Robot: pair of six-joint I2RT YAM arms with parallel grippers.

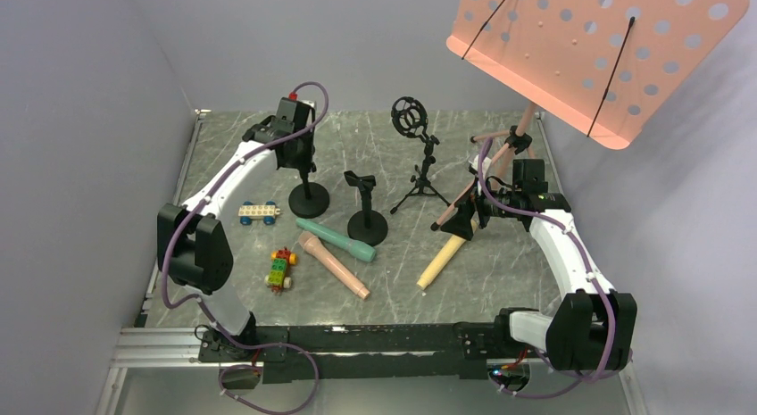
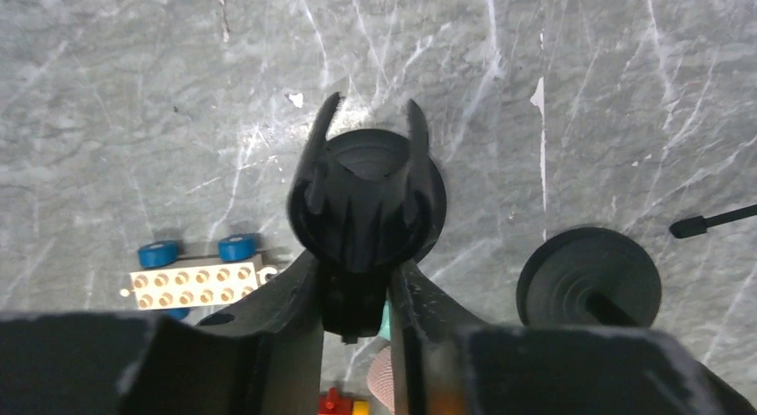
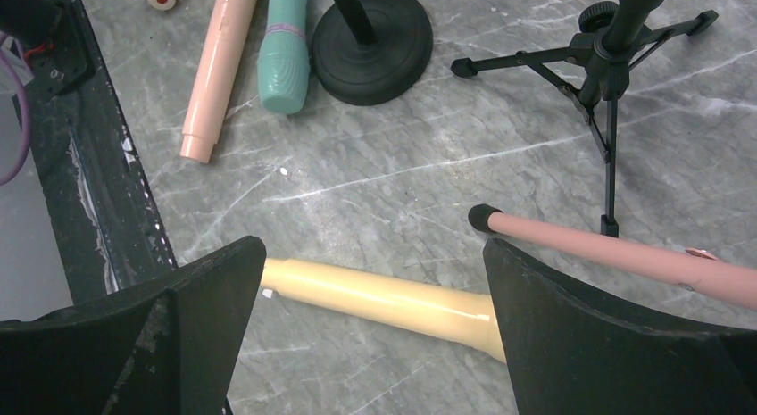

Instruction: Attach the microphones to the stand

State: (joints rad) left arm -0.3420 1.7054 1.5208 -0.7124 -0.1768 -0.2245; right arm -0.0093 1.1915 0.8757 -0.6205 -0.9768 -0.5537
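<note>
The teal microphone (image 1: pixel 335 239) and the salmon-pink microphone (image 1: pixel 333 265) lie side by side on the table's middle. The pale yellow microphone (image 1: pixel 442 261) lies to their right. My right gripper (image 1: pixel 464 217) is open just above it; in the right wrist view the yellow microphone (image 3: pixel 384 299) lies between the spread fingers of the gripper (image 3: pixel 373 254). My left gripper (image 1: pixel 295 143) is shut on the clip (image 2: pixel 366 192) of a black round-base stand (image 1: pixel 309 199). A second round-base stand (image 1: pixel 367 226) and a tripod stand (image 1: pixel 420 178) with a shock mount hold nothing.
A white toy car (image 1: pixel 257 211) and a colourful block car (image 1: pixel 281 269) lie left of the microphones. A salmon music stand (image 1: pixel 598 49) overhangs the back right; its leg (image 3: pixel 616 254) runs close to my right gripper. Walls close in on three sides.
</note>
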